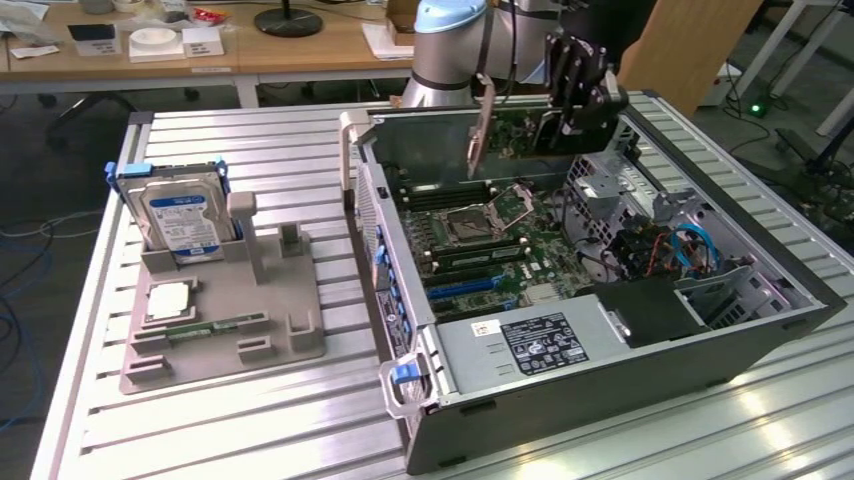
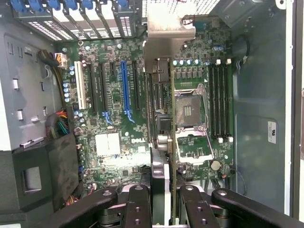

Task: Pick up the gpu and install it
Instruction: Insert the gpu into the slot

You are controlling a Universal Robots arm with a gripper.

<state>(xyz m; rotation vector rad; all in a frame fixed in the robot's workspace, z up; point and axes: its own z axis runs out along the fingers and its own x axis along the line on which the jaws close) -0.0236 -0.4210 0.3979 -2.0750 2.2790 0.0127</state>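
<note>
Green board and black cooler sit pinched edge-on between my fingers. I hold the gpu upright by its upper edge, with its silver bracket toward the rear wall of the computer case. My gripper is clamped on the card, its thickness filling the gap between the pads.

I judge the pick-up done and the install in hand. The card hangs over the open case, above the motherboard and apart from it, between the blue slot and the CPU socket. Seating it calls for the lower edge to line up along an expansion slot. The blue slot appears to lie off to one side of the card, so I am not over it. My arm rises by the far edge of the bench, wrist pointing straight down into the case.
</note>
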